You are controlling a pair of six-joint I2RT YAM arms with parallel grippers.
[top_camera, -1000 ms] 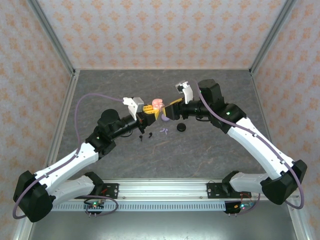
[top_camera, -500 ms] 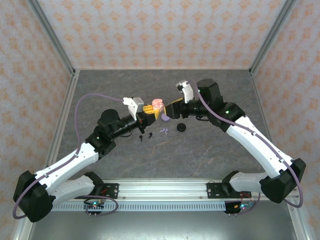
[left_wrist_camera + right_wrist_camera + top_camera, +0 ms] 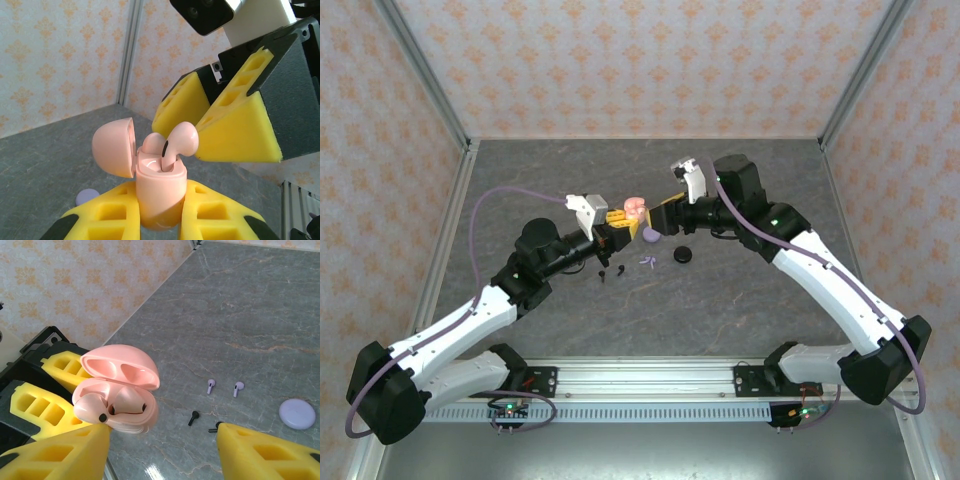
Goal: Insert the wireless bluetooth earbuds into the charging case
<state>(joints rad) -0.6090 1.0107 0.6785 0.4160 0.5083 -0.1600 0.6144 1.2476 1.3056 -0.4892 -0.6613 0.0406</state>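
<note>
- I am pinching the open pink charging case in the left fingers.
- Right fingers, spread, are edging in; pink earbud seemingly released, half-seated.

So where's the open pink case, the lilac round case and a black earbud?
open pink case (image 3: pixel 161 196), left wrist view, front of body.
lilac round case (image 3: pixel 297 413), right wrist view, its flat top.
black earbud (image 3: pixel 193 417), right wrist view, its stem.

White arm links, black joints, lilac cables, yellow foam pads on left hand and right hand.
</note>
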